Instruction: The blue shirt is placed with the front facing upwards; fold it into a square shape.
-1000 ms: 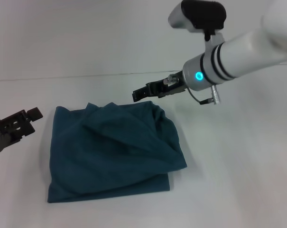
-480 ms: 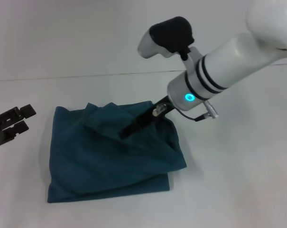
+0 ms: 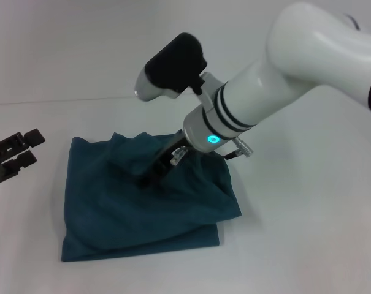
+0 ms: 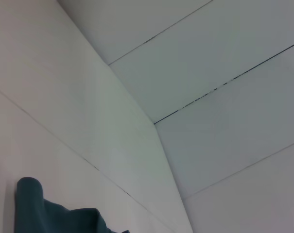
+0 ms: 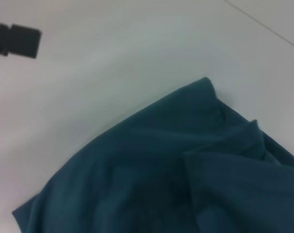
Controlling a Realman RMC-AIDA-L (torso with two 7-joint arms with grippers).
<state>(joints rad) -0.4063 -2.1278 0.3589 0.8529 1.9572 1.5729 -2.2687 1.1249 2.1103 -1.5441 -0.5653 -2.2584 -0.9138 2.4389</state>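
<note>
While the right hand [image 3: 149, 176] hovers over the blue shirt [image 3: 111, 202], grip open, only the head view shows the left hand [image 3: 13, 153] released.

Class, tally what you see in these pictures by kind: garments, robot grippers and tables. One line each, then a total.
Garments: 1, the blue shirt
Grippers: 2, the left gripper and the right gripper
Tables: 1, the white table
Total: 4
</note>
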